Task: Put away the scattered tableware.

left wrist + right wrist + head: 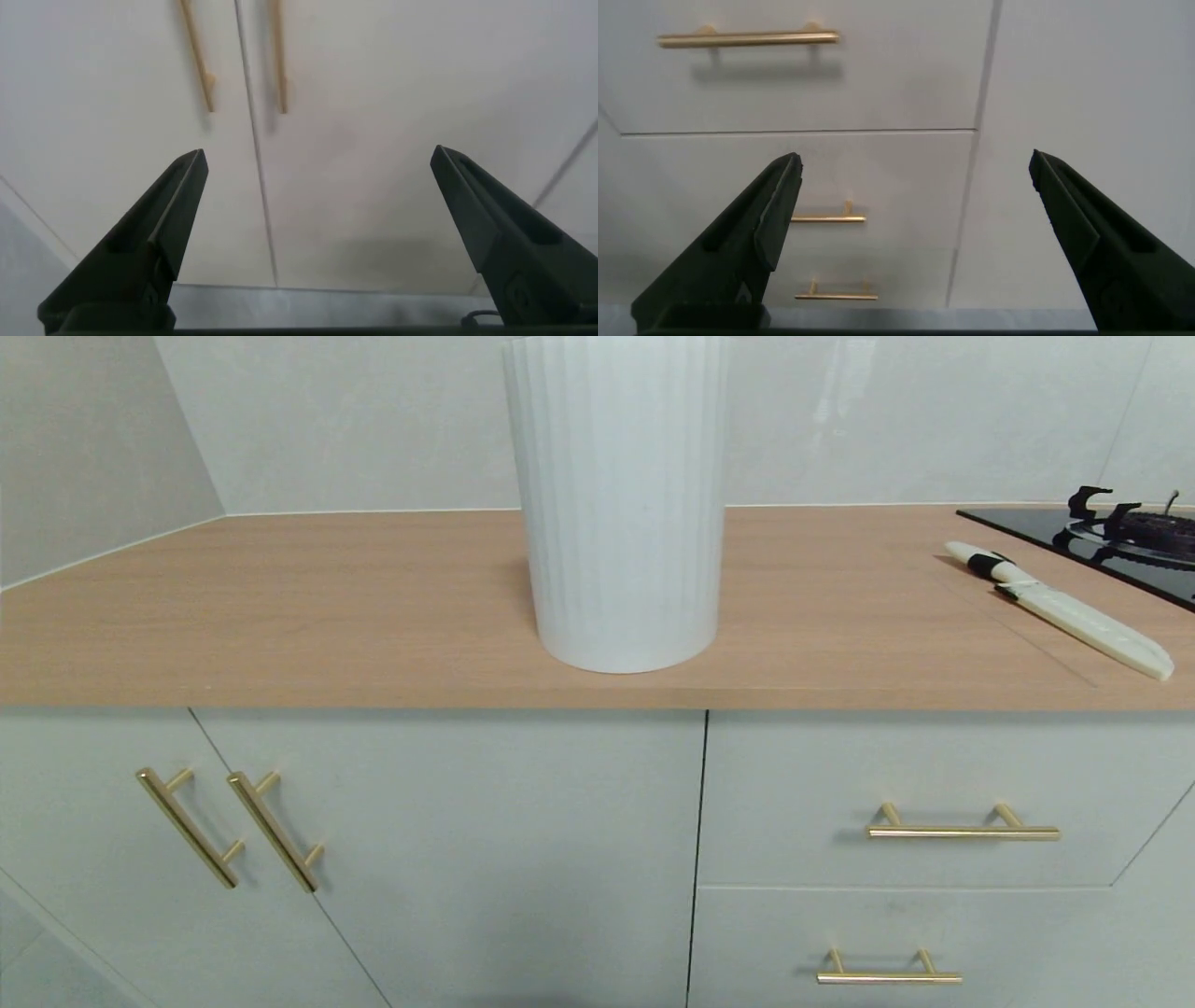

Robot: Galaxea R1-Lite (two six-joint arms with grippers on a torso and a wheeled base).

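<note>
A tall white ribbed container (621, 504) stands near the front edge of the wooden counter (280, 607). A cream-bladed knife (1060, 609) with a cream and black handle lies on the counter at the far right. My left gripper (318, 163) is open and faces the cabinet doors with their two gold handles (201, 61). My right gripper (915, 168) is open too, facing the drawer fronts below the counter, with nothing between its fingers.
A black glass hob (1111, 537) with a burner grate sits at the back right corner. Below the counter are cabinet doors with gold handles (229, 826) on the left and drawers with gold handles (962, 831) on the right. Tiled walls close the back and left.
</note>
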